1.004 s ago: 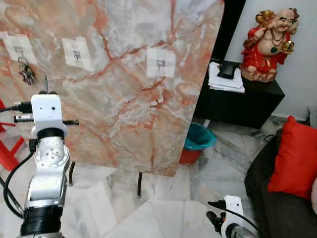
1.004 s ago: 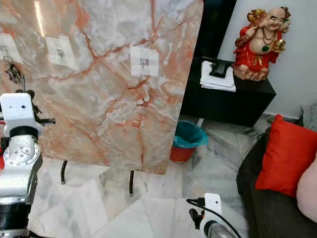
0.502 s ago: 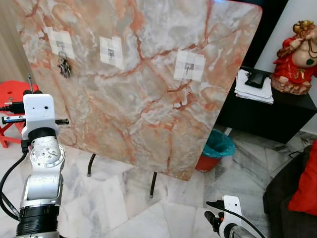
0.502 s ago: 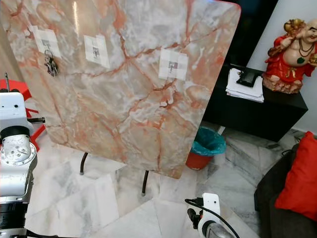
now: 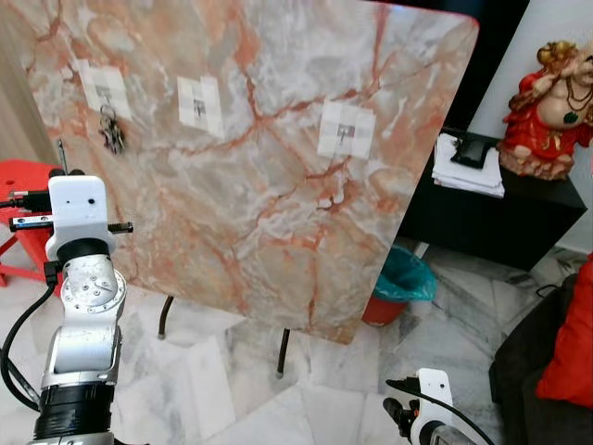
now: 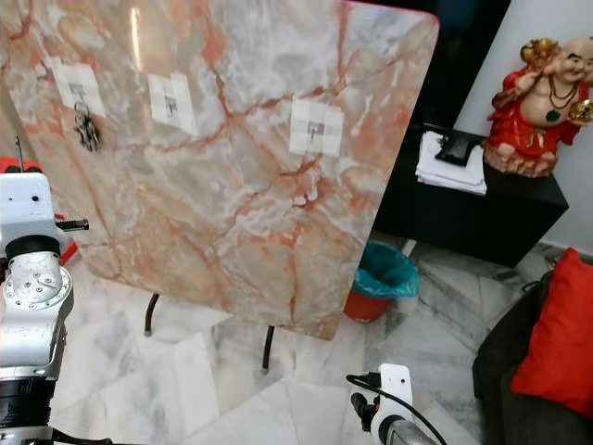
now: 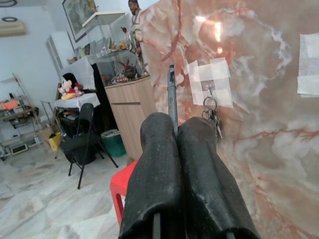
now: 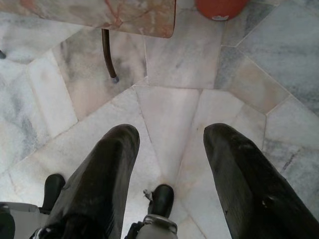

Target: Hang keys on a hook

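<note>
Since half a second ago the camera has shifted slightly; the keys hang unmoved on the taped hook near the upper left corner of the tilted marble table top. The left end effector is raised near the table's left edge, its matte black fingers pressed together. The right end effector hangs low over the veined marble floor, fingers spread. Glossy pink-orange slab, thin dark legs

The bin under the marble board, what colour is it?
Red bin with a teal liner, clearest in the left eye view.
</note>
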`<state>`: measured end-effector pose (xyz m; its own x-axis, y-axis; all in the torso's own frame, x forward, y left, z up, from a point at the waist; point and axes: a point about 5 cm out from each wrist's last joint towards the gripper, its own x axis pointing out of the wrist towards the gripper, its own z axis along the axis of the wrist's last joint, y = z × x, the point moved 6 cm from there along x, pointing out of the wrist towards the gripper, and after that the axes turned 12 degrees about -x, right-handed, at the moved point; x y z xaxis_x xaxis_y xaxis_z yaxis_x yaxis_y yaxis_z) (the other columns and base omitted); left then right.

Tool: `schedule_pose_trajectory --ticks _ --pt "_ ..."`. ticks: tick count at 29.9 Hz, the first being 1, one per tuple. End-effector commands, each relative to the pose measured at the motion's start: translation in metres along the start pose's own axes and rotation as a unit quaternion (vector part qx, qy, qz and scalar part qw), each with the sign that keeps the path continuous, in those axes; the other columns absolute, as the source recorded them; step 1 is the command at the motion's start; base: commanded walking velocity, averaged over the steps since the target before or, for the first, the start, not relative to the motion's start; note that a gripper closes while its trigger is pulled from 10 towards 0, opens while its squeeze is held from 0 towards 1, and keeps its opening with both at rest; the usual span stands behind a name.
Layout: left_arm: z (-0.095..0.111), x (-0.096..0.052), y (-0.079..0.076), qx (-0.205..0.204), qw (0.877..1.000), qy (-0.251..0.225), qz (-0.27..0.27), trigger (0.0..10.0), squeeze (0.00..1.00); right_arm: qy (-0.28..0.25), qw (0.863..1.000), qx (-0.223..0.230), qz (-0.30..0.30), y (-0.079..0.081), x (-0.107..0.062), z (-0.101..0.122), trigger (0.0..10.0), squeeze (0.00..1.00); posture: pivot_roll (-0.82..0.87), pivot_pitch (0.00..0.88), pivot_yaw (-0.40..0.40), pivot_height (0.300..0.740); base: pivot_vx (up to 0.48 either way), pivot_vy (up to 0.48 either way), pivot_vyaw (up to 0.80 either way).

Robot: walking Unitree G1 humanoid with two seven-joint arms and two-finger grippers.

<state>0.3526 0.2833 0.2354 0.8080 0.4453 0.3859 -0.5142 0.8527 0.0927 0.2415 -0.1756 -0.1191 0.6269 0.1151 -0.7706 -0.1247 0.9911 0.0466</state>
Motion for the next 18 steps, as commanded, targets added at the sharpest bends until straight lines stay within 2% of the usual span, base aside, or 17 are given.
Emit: schedule_pose_trajectory --ticks 1,14,18 --pt "0.0073 0.001 -0.0075 -0.002 1.0 -0.009 -0.007 10.0 0.0 0.003 1.0 -0.007 -0.003 -0.0041 -0.0006 0.0002 10.0 0.0 0.15 0.0 -0.131 0.74 0.304 0.0 0.0" --pt "0.0078 -0.0001 -0.0122 -0.002 1.0 -0.012 -0.014 10.0 0.0 0.004 1.0 -0.009 -0.002 -0.0035 -0.0005 -0.0003 10.0 0.0 0.15 0.0 -0.133 0.74 0.305 0.0 0.0" --pt "0.0083 0.0 -0.0152 -0.001 1.0 -0.014 -0.022 10.0 0.0 0.006 1.0 -0.009 -0.002 -0.003 -0.0006 -0.0014 10.0 0.0 0.15 0.0 -0.132 0.74 0.126 0.0 0.0"
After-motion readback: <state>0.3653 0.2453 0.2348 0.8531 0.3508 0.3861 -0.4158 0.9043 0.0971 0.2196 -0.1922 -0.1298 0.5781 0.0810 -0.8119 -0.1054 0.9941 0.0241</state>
